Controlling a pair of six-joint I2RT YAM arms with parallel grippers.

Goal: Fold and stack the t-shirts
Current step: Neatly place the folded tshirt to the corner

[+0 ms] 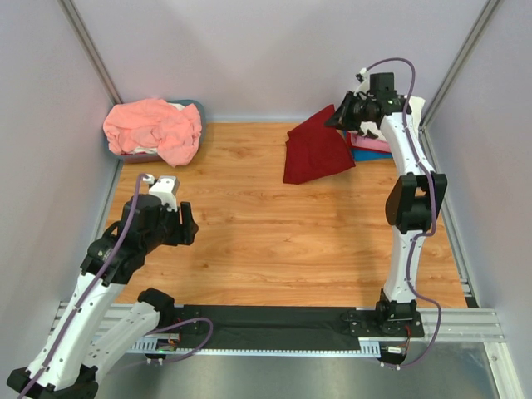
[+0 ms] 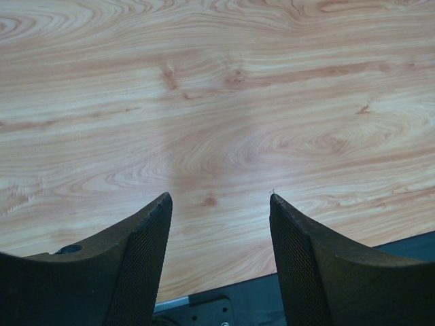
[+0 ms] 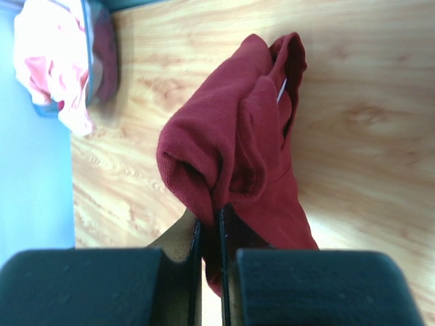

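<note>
Top external view, largest first. Wood-grain tabletop fills the middle of the frame, with walls on three sides.

Right arm reaches to the upper right. Left arm sits at centre left over bare wood, probably waiting out of the way.

Dark red t-shirt hangs from the right jaws, right of centre near the top. Its upper corner is held in the right jaws. Right wrist view confirms it: the right jaws are pinched tight on a bunched fold of red cloth, and the rest hangs in a loose roll. Judged to be an edge grip for pulling the shirt flat or carrying it to the stack.

Salmon-pink t-shirt is heaped unfolded in the upper left, spilling over a blue-grey bin. It looks like the supply pile.

White, pink and blue t-shirts sit at the upper right edge, flat. Likely the stack begun.

Left jaws, seen in the left wrist view, stand wide apart, hold nothing, and have only wood between them.

Hard to make out:
- The stack is mostly hidden behind the right arm, so its count and neatness are unknown.
- The bin's contents under the salmon heap are unseen.
- A white printed shirt on the stack is partly hidden behind the right arm.
- How much red cloth sits between the right jaws cannot be judged.
</note>
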